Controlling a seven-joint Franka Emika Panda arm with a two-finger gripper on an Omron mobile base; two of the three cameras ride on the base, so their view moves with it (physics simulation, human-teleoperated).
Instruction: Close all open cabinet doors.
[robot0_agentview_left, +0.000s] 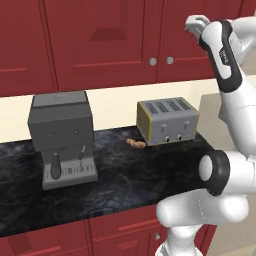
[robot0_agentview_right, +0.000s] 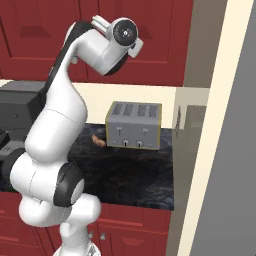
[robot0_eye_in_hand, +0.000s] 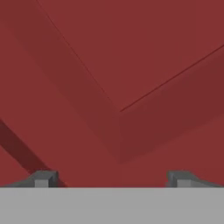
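We hold our spread, empty hand (robot0_eye_in_hand: 112, 178) flat against a cabinet door (robot0_eye_in_hand: 131, 65), at twelve o'clock above the toaster (robot0_agentview_left: 167, 120), apparently pushing it shut; next, press straight on.

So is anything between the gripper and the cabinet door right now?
Nothing visible. In the hand view the gripper faces the red cabinet door close up, fingertips apart, with only the door's raised panel corner ahead.
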